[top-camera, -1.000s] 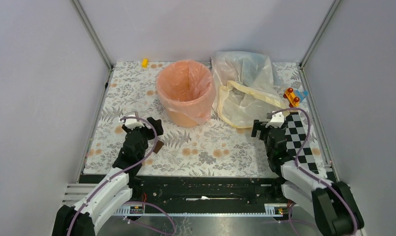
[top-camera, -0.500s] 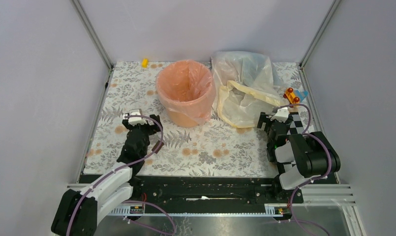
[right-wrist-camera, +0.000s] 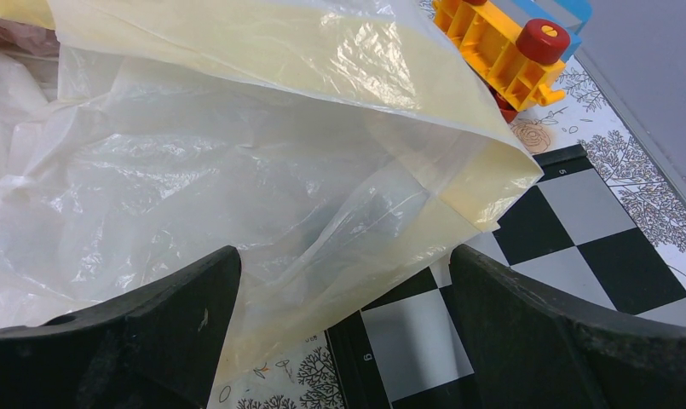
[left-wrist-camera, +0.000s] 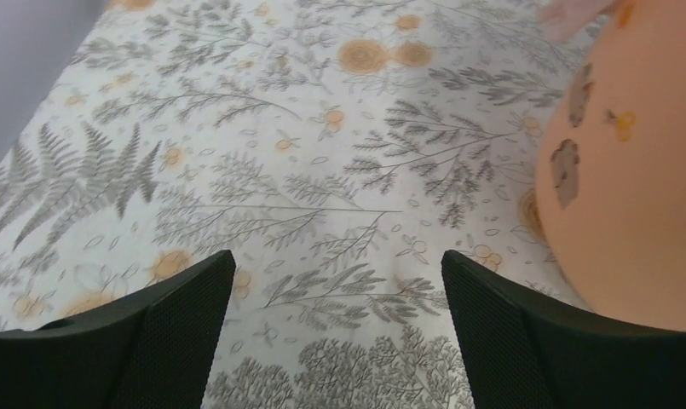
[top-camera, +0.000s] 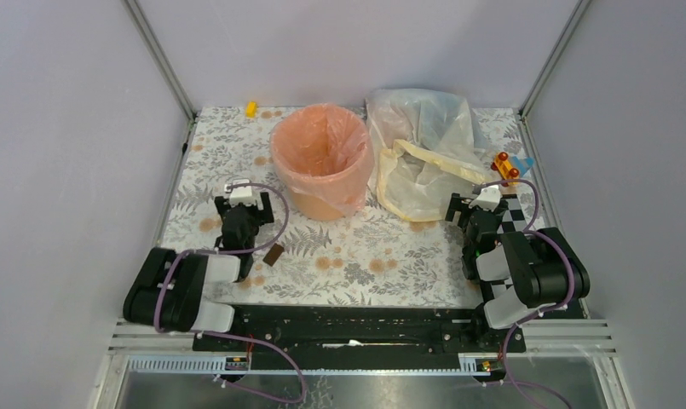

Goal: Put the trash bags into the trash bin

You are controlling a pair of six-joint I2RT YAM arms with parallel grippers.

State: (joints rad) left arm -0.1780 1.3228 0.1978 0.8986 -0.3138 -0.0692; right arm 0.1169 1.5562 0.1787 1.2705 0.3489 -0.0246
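The peach-orange trash bin [top-camera: 320, 203] stands upright at the back middle of the floral mat. The pale-pink trash bag [top-camera: 322, 146] lines it, its edge folded out over the rim. My left gripper [top-camera: 242, 204] is open and empty, low over the mat just left of the bin; the left wrist view shows it [left-wrist-camera: 337, 341] over bare mat with the bin's wall [left-wrist-camera: 637, 187] at the right. My right gripper [top-camera: 472, 208] is open and empty, right of the bin. In the right wrist view it [right-wrist-camera: 343, 341] faces the edge of a cream-yellow bag [right-wrist-camera: 279, 51].
The cream-yellow bag [top-camera: 424, 183] and a clear whitish bag [top-camera: 420, 115] lie crumpled right of the bin. A yellow toy with red knobs [top-camera: 508, 165] and a checkerboard [top-camera: 518, 230] are at the right edge. A small brown piece [top-camera: 273, 255] lies on the mat. A yellow bit [top-camera: 250, 108] sits far back.
Both arms have folded back toward their bases, the right one first, then the left. The left gripper shifted slightly toward the bin. Bin and bags have not moved.
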